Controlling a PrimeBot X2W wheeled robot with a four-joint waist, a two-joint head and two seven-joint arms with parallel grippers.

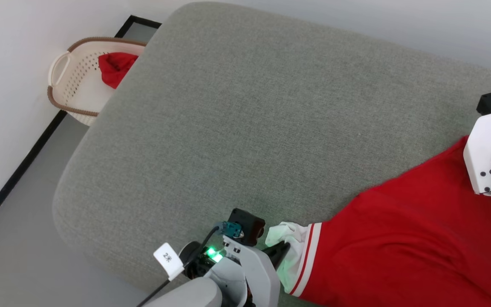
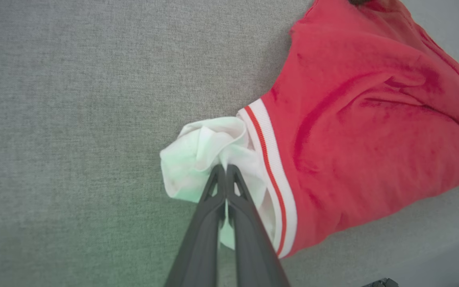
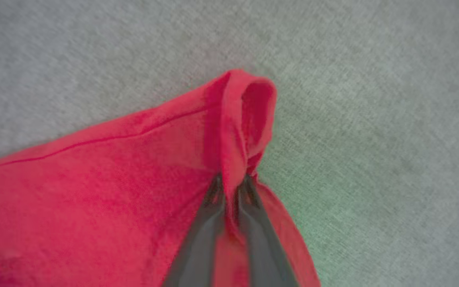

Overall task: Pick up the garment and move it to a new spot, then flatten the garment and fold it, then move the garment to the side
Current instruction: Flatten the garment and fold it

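Observation:
The garment (image 1: 403,238) is a bright red shirt with a white sleeve and red-white stripe trim. It lies at the near right of the grey cushion (image 1: 245,128). My left gripper (image 2: 225,169) is shut on the bunched white sleeve (image 2: 197,155); in the head view the left gripper (image 1: 281,251) sits at the garment's left end. My right gripper (image 3: 231,181) is shut on a pinched fold of the red garment (image 3: 94,187) at a corner. In the head view the right arm's white wrist (image 1: 490,153) stands over the garment's far right edge, its fingers hidden.
A white woven basket (image 1: 73,81) with a brown rim stands on the floor beyond the cushion's far left corner, holding a small red cloth (image 1: 115,67). White walls rise to the left and behind it. The cushion's bare grey surface spreads to the left and far side.

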